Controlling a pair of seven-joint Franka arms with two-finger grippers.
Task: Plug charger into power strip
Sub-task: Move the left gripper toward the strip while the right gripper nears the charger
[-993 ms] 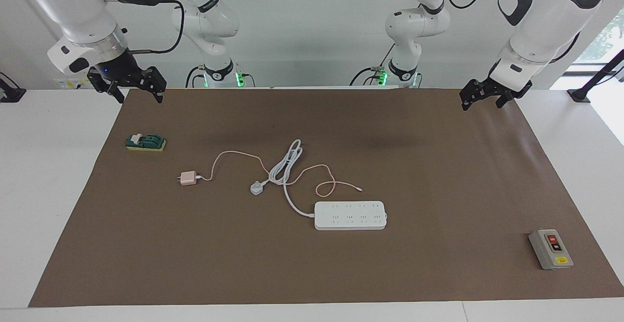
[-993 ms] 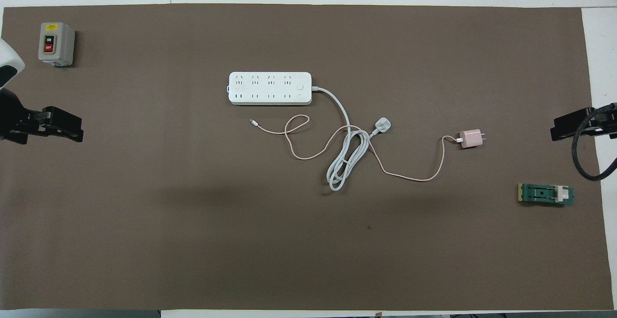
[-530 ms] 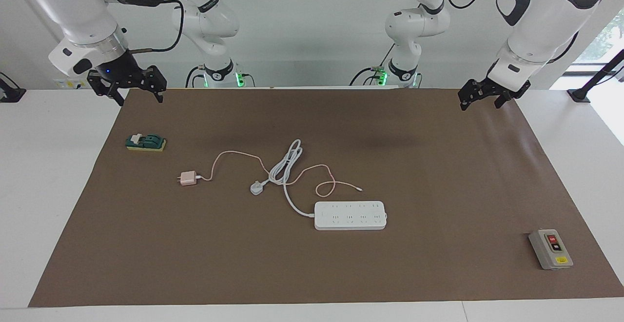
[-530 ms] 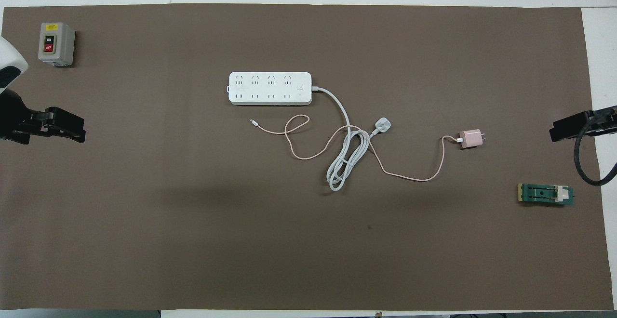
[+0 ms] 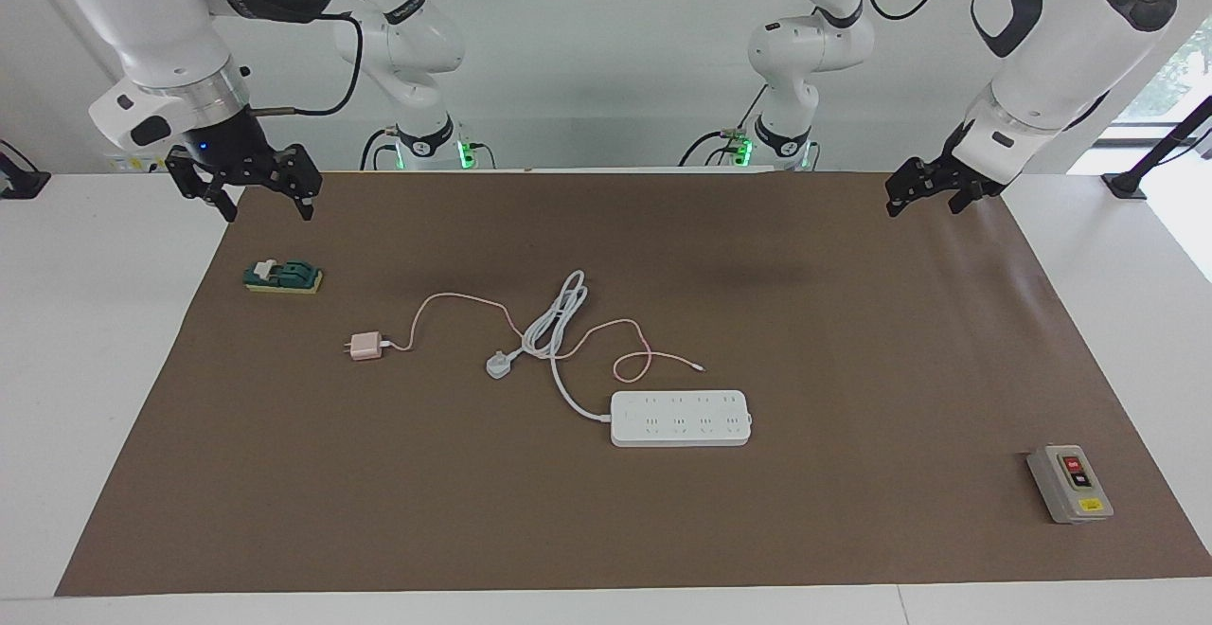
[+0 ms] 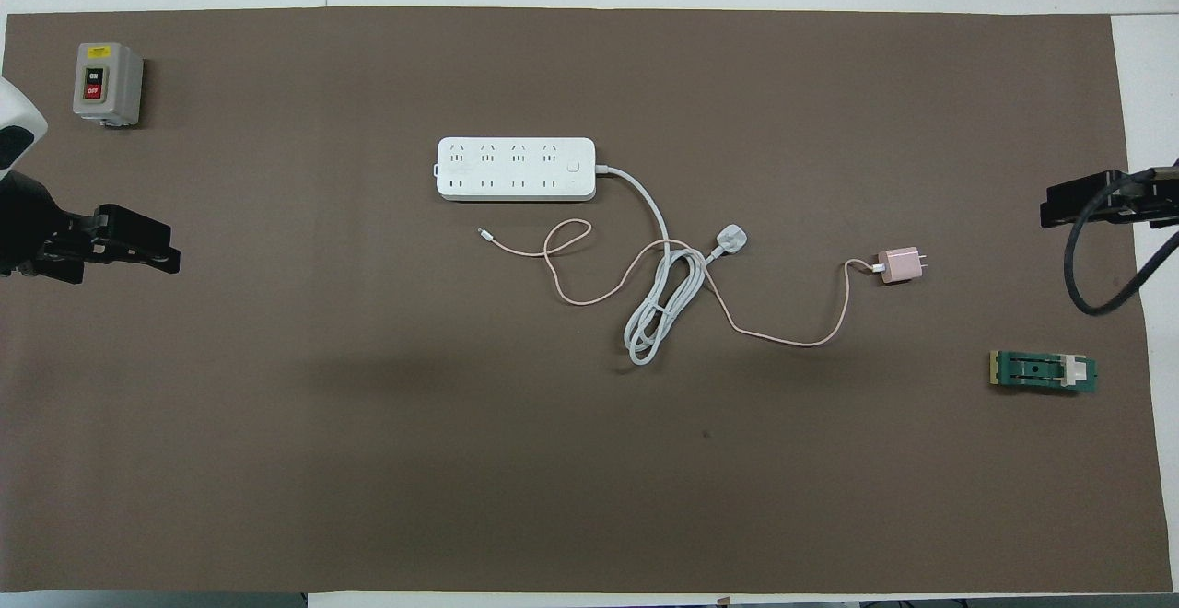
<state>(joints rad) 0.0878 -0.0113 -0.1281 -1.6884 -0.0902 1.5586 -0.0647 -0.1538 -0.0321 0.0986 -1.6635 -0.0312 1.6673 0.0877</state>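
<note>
The charger (image 5: 363,348) (image 6: 901,265), a small pale pink cube, lies on the brown mat toward the right arm's end. Its thin pink cable (image 5: 454,301) (image 6: 783,339) winds across to the power strip (image 5: 680,418) (image 6: 516,169). The strip is a flat white bar lying mid-table, farther from the robots than the charger. My right gripper (image 5: 267,208) (image 6: 1050,214) hangs open and empty in the air over the mat's edge at the right arm's end. My left gripper (image 5: 920,206) (image 6: 157,256) hangs open and empty over the mat at the left arm's end.
The strip's thick white cord lies coiled (image 5: 557,317) (image 6: 659,309) over the pink cable and ends in a white three-pin plug (image 5: 498,365) (image 6: 731,239). A green block (image 5: 283,276) (image 6: 1043,372) lies below the right gripper. A grey switch box (image 5: 1070,484) (image 6: 108,83) stands at the left arm's end.
The right gripper has shifted forward along the mat's edge. The left gripper has crept slightly in over the mat. Nothing on the mat has moved.
</note>
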